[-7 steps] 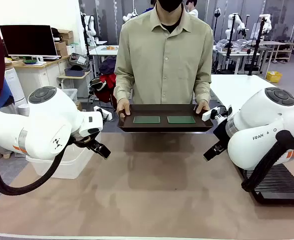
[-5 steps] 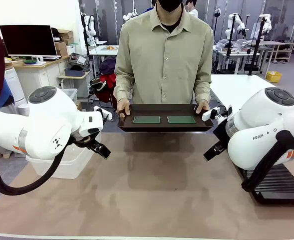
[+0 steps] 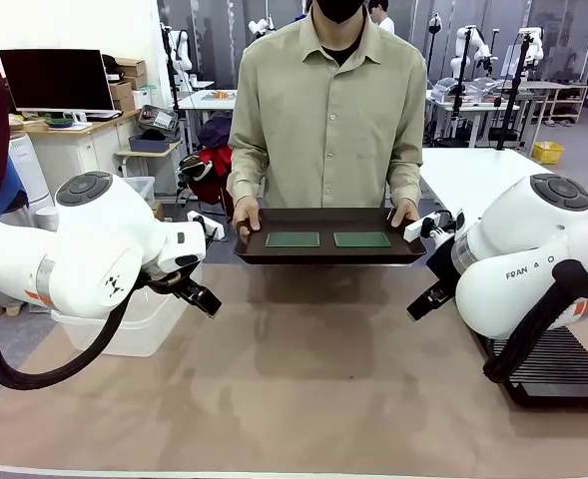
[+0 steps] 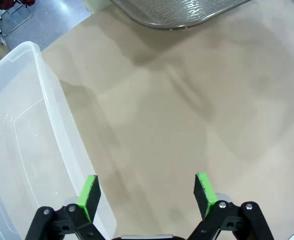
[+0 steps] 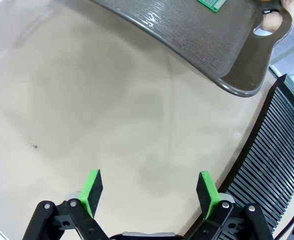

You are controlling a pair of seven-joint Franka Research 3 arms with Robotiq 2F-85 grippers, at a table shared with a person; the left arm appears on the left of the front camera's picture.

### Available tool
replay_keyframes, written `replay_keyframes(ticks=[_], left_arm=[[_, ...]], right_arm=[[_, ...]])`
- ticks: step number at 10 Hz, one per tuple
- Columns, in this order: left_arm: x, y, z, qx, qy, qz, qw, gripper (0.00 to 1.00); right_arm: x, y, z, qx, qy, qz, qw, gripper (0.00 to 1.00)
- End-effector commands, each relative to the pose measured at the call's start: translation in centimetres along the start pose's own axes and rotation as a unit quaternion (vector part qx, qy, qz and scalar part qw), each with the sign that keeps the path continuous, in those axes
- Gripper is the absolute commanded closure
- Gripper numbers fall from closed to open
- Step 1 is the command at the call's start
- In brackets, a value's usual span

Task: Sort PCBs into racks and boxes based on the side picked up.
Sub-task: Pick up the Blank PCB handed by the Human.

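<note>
At the far left a clear plastic tub (image 3: 124,334) sits at the edge of the tabletop (image 3: 303,389), with nothing that I can see inside it. The left claw (image 3: 199,296) hangs low just beside the tub; in its own wrist view the claw (image 4: 146,180) stands wide open, its green pads (image 4: 89,192) well apart with nothing between them, the tub's rim (image 4: 42,65) to one side and bare tabletop ahead.

In the middle, at the far side, a person holds a dark brown tray (image 3: 323,255) by its ends, with 1 hand (image 3: 246,213) at the left end and the other hand (image 3: 405,212) at the right. The tray looks lifted clear of the tabletop, with its shadow on the surface beneath. The 2 PCBs lie flat on it side by side and apart: 1 PCB (image 3: 293,239) towards the left, the other PCB (image 3: 362,239) towards the right.

The right claw (image 3: 428,297) hovers low near the tray's right end. Its wrist view shows the claw (image 5: 149,185) spread fully and empty, the tray's handle end ahead. At the far right a long black slotted rack (image 3: 558,364) lies on the tabletop, partly hidden by the right arm
</note>
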State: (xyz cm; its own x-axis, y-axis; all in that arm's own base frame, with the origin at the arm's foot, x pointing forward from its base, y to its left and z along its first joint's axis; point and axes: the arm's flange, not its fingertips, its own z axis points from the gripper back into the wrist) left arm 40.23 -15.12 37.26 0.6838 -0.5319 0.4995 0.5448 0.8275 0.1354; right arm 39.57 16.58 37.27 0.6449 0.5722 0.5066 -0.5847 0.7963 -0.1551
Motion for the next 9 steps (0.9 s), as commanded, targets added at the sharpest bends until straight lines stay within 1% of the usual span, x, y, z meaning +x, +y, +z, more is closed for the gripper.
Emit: replay_keyframes(ticks=[1, 6, 7, 8, 9], left_arm=[[0.0, 0.0, 0.0, 0.0, 0.0, 0.0, 1.0, 0.0], [0.0, 0.0, 0.0, 0.0, 0.0, 0.0, 1.0, 0.0], [0.5, -0.4, 1.3, -0.025, 0.005, -0.023, 0.999, 0.0], [1.4, -0.3, 2.0, -0.059, 0.006, -0.049, 0.997, 0.0], [2.1, -0.1, 2.5, -0.082, 0.013, -0.072, 0.994, 0.0]], right_arm=[[0.0, 0.0, 0.0, 0.0, 0.0, 0.0, 1.0, 0.0], [0.0, 0.0, 0.0, 0.0, 0.0, 0.0, 1.0, 0.0], [0.0, 0.0, 0.0, 0.0, 0.0, 0.0, 1.0, 0.0], [-0.2, -0.3, 1.3, 0.023, -0.003, 0.004, 1.0, 0.0], [-0.4, -0.8, 2.7, 0.047, -0.009, -0.007, 0.999, 0.0]])
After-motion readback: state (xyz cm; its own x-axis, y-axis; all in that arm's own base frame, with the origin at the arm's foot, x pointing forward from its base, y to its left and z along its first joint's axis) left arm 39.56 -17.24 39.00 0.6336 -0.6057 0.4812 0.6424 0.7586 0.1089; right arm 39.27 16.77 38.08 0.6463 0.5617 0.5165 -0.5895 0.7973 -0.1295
